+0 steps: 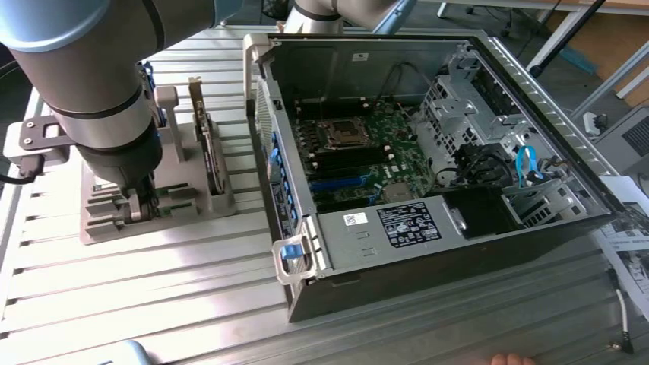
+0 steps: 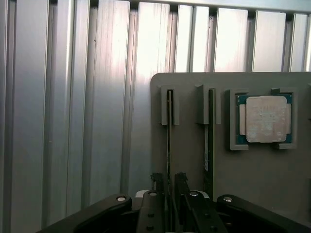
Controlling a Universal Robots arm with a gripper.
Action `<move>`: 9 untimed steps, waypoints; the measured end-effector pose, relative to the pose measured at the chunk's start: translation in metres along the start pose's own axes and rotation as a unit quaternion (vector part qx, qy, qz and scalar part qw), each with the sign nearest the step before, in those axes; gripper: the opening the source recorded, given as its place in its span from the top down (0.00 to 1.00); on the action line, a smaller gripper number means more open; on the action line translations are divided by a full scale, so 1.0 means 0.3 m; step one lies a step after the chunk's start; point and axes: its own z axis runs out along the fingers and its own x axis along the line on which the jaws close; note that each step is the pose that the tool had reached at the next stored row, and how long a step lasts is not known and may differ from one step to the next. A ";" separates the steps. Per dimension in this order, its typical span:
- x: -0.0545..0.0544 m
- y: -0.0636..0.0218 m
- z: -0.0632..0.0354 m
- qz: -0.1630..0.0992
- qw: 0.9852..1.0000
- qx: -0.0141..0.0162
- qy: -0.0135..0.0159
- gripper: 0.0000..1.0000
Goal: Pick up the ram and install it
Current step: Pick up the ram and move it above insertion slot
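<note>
1. The claw (image 2: 168,187) stands slightly open astride the ram (image 2: 169,126), gripping nothing; the ram sits on edge in a slot of the grey holder (image 2: 190,155).
2. Closing off-centre could tilt or jam it.

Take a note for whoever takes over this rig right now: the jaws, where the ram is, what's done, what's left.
The gripper: jaws open, one on each side of the ram, not clamped.
The ram stands on edge in its slot of the grey holder, on the exterior view's left of the open computer case.
Done: the gripper is in place at the ram.
Left: the ram is not yet gripped, lifted or installed.
</note>
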 end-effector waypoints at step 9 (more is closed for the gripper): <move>0.000 -0.003 0.005 0.000 1.000 0.000 0.000 0.76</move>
